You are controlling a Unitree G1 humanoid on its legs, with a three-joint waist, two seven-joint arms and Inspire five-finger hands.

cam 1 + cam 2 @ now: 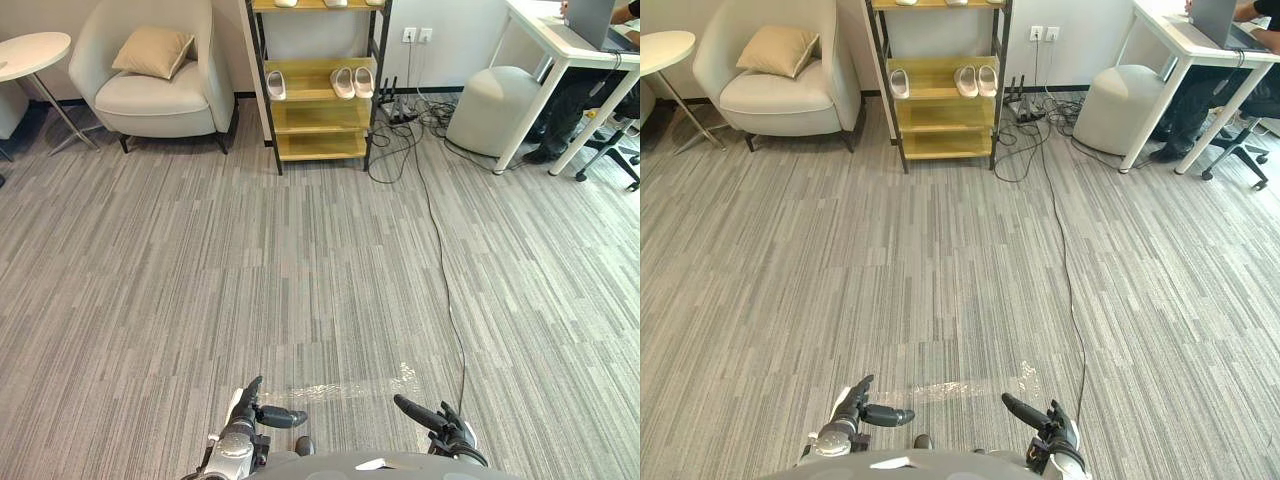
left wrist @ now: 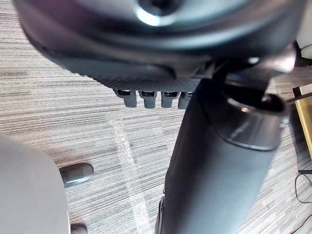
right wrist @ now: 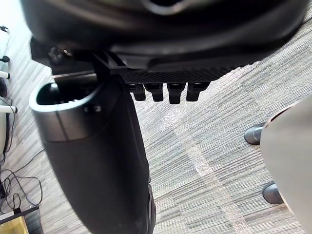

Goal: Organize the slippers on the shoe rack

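Shoe rack (image 1: 312,116) at 12 o'clock, well apart from hands | three slippers (image 1: 343,82) on its middle shelf | left hand (image 1: 262,413), right hand (image 1: 425,415) at 6 o'clock, fingers relaxed, holding nothing

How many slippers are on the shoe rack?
6. On the second shelf, one slipper lies at the left, two slippers side by side at the right. Three more slippers seem to peek in on the top shelf, cut off by the view's edge; others may be hidden.
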